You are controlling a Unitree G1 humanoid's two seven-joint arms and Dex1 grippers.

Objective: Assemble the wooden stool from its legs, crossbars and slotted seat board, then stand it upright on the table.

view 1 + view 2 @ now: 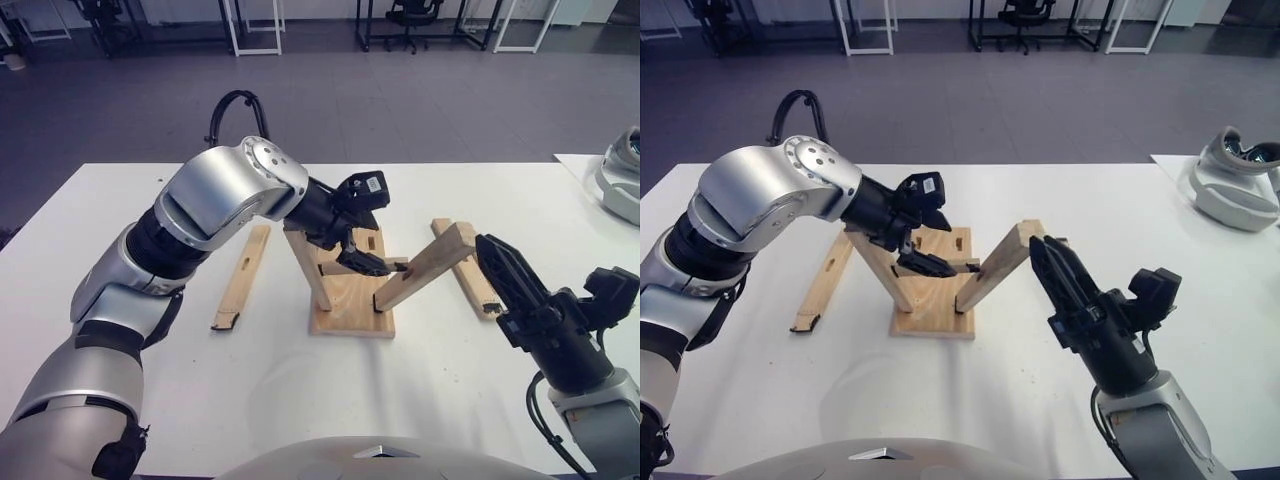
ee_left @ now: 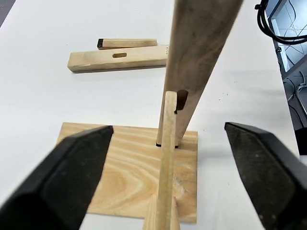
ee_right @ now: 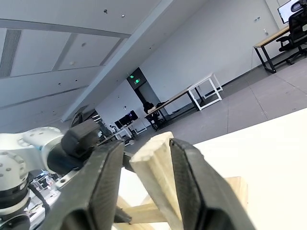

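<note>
Between the left gripper's (image 2: 168, 128) wide-spread fingers (image 2: 72, 177), mid-frame, a crossbar (image 2: 165, 191) meets the slot of the leaning leg (image 1: 425, 268). The right gripper (image 3: 146, 146) clamps that leg's top. It and a second leg (image 1: 308, 262) stand in the seat board (image 1: 350, 318) (flat, centre). A loose leg (image 1: 243, 275) lies centre-left, spare pieces (image 1: 470, 272) centre-right. Roughly half done, I judge.

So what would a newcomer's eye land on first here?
Two slanted legs stand in the seat board at the table's centre, a crossbar between them. The right end effector grips the right-hand leg's top; the left end effector straddles the crossbar, open.
</note>
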